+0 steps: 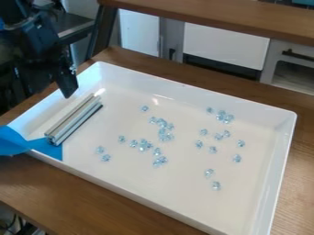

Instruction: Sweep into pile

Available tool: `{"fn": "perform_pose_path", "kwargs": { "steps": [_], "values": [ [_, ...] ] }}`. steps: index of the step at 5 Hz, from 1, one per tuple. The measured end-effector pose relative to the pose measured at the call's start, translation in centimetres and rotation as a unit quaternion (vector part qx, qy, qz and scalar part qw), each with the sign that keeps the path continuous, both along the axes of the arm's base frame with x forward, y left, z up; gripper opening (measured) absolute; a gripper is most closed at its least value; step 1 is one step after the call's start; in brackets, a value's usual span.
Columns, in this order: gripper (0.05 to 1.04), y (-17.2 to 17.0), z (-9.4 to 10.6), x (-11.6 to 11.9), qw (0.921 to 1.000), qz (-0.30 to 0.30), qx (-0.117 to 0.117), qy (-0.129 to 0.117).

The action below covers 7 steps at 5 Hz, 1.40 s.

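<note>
The gripper [67, 92] hangs by the tray's left end, near the metal bars [75, 118], probably to use them as the sweeping edge, though whether it is open or closed I cannot tell. A blue strip [46, 148] meets their near end, perhaps for holding. Beyond, clear pieces [162, 123] lie scattered across the white tray [138, 195], whose raised walls should contain them during sweeping

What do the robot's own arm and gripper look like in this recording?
The arm is black and bulky, built of blocky, angular sections. The gripper is also black, narrowing toward its lower end, with a few small pale specks above that end. I can't make out any cables or markings on either.
</note>
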<state>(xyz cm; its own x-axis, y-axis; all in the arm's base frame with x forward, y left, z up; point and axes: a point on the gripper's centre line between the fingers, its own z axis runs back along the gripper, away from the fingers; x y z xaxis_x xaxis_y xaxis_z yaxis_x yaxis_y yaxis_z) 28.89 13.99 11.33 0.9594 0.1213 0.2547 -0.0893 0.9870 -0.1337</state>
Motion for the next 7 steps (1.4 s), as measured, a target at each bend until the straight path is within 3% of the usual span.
{"fn": "perform_pose_path", "kwargs": {
  "steps": [1,5,7],
  "values": [
    [0.999,-0.1,-0.8,0.0,0.9999,0.002,-0.006,0.009],
    [0.999,0.3,-5.0,1.7,0.9997,0.023,-0.002,0.005],
    [0.972,0.0,-6.5,1.8,0.9998,0.012,0.012,0.007]
  ]
}}
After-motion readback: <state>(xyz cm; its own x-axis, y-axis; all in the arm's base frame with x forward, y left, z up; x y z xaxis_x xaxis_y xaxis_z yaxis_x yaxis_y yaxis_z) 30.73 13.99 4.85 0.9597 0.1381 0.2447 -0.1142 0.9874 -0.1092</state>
